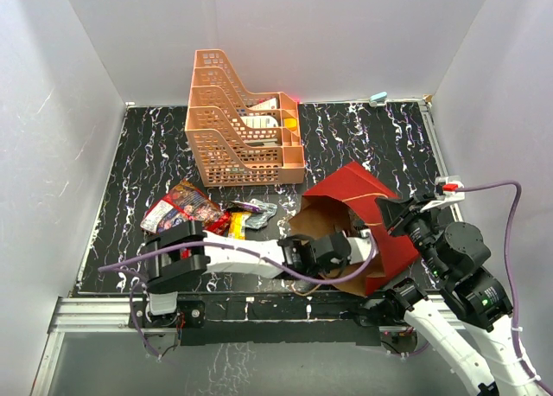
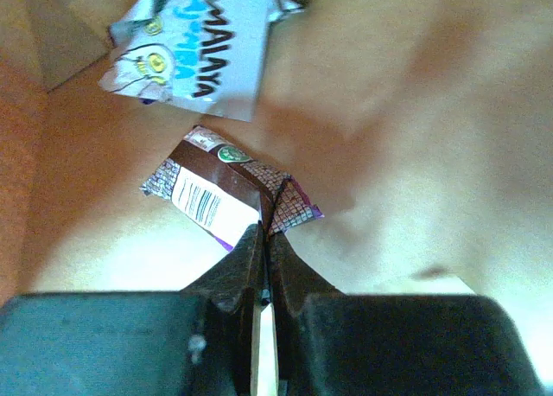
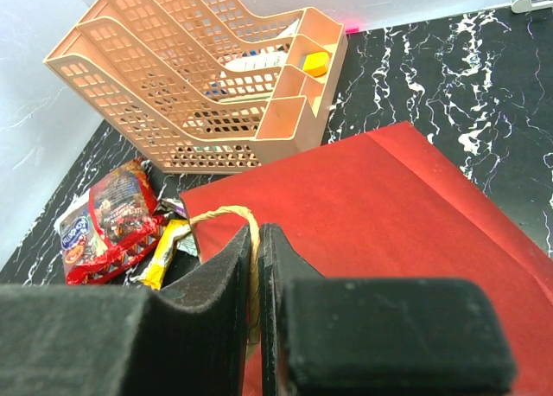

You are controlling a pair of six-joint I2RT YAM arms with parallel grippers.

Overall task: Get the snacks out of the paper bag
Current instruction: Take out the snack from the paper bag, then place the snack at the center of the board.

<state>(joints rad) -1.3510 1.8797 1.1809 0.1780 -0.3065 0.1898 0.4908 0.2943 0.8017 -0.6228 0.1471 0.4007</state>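
Top view, paper bag: the paper bag (image 1: 367, 207) lies on its side on the worktop (image 1: 147, 150), towards the near edge. Its dark red outside faces up and its brown mouth opens to the left.
Top view, left arm: my left end effector (image 1: 321, 251) is reached into the bag's mouth, so I cannot tell its state from here.
Top view, right arm: my right end effector (image 1: 390, 213) sits at the bag's upper rim.
Top view, snacks outside: the large red snack bag (image 1: 180, 206) lies on the worktop left of the bag. A yellow packet (image 1: 238, 224) and the silver and purple wrappers (image 1: 257, 210) lie between it and the bag's mouth.
Top view, tray rack: the orange tray rack (image 1: 238, 124) stands behind these, apart from the bag.
Left wrist view, left end effector: my left end effector (image 2: 263, 233) is clenched on the near edge of a brown packet (image 2: 226, 193) lying on the kraft inside of the bag.
Left wrist view, other snack: a blue-and-white packet (image 2: 194, 46) lies farther in, just beyond the brown one.
Right wrist view, right end effector: my right end effector (image 3: 257, 236) is pinched tight on the cord handle (image 3: 220, 214), whose loop runs in between the fingers.
Right wrist view, paper bag: its red side spreads out just beyond my fingers.
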